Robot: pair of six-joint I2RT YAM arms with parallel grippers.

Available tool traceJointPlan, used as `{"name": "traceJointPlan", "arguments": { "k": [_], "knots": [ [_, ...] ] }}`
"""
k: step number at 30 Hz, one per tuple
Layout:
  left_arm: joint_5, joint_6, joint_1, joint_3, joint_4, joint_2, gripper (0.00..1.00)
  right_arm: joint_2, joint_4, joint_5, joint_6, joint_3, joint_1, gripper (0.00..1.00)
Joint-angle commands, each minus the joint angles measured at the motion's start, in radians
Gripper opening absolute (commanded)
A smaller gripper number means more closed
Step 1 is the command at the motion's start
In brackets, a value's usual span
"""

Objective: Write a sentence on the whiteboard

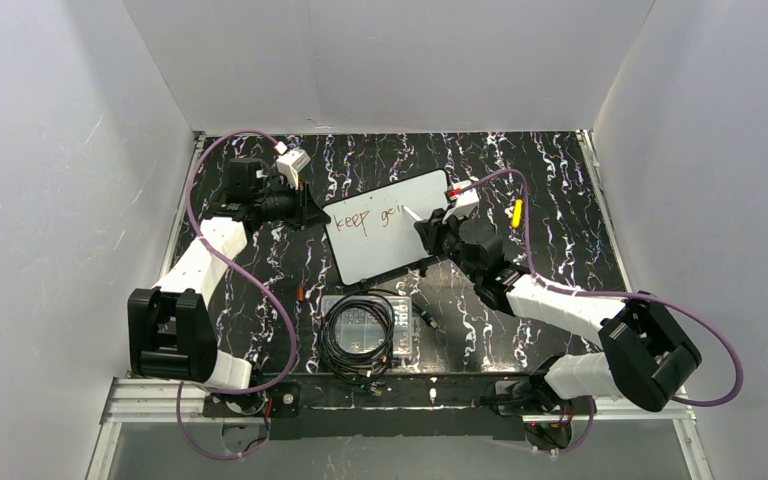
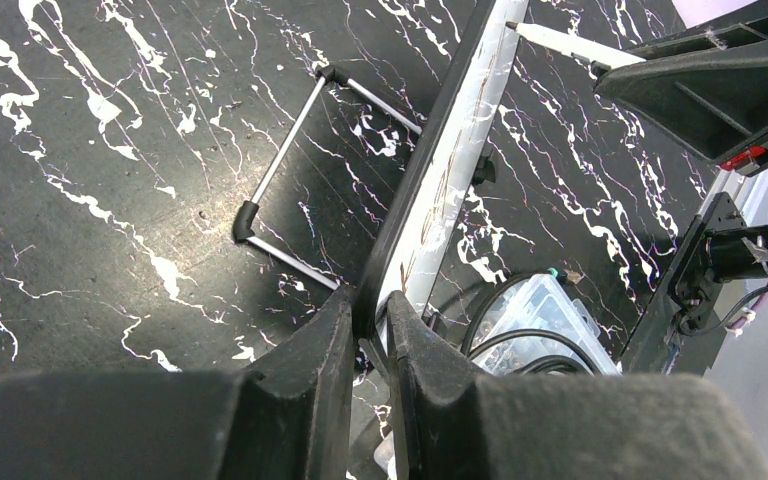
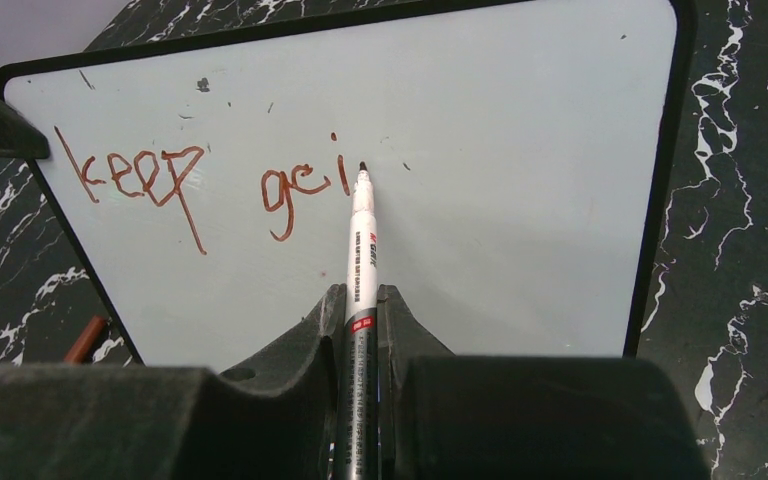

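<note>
My right end effector (image 3: 358, 300) is closed narrowly on a slim white-barrelled marker pen with a dark reddish-brown tip (image 3: 361, 250). The marker runs straight out between the fingers, its long axis pointing away from my wrist and up the face of the small white rectangular whiteboard with a thin black rim (image 3: 500, 190). The tip sits just right of the last stroke. I cannot tell whether it touches the surface or is a hair off it.

The whiteboard stands propped at the middle of the black, white-veined marble-pattern worktop (image 1: 560, 180), between my two arms. My left end effector (image 2: 370, 318) is pinched nearly shut over the whiteboard's black rim at its left edge, one finger on each face, steadying it.

The reddish-brown handwritten sentence (image 3: 200, 185) reads "keep" and then three letters of the next word, so I judge the task less than half done. The coming move turns on direction: the blank white area lies to the right of the marker tip, along the whiteboard's long axis, so the next letter goes rightward on the same line. The right arm is the one to make it.
</note>
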Motion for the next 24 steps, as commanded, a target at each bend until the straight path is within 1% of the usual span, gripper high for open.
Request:
{"name": "traceJointPlan", "arguments": {
  "k": [1, 8, 24],
  "knots": [
    [-0.011, 0.023, 0.006, 0.033, -0.002, -0.036, 0.00, 0.003, 0.005, 0.019, 0.005, -0.015, -0.003, 0.01],
    [-0.010, 0.023, 0.006, 0.033, -0.002, -0.037, 0.00, -0.010, 0.006, 0.006, 0.025, -0.055, -0.003, 0.01],
    [-0.005, 0.022, 0.005, 0.033, 0.003, -0.039, 0.00, -0.010, 0.057, 0.013, 0.009, 0.004, -0.004, 0.01]
  ]
}}
